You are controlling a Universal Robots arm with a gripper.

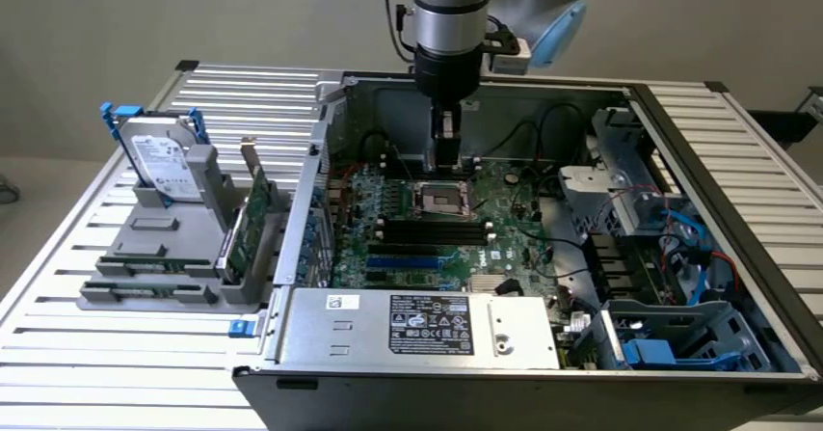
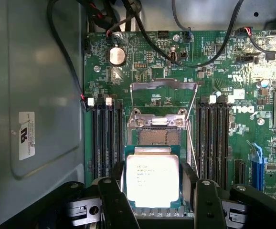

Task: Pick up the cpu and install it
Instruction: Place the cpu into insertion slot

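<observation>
Exterior view: your gripper [image 1: 444, 168] hangs inside the open computer case [image 1: 669, 132], just above the socket [image 1: 438, 200] on the green board [image 1: 515, 248]. The hard drive [image 1: 161, 156] stands well away from the socket, outside the case. Wrist view: the cpu [image 2: 152, 180] sits clamped between the black fingers [image 2: 113, 202], label up, just short of the socket, whose metal frame [image 2: 163, 86] is flipped open. Watch the alignment. If the cpu lands skewed or off-centre, it could bend the socket's contacts or catch the frame, and a weak grip could drop it beside the socket.
</observation>
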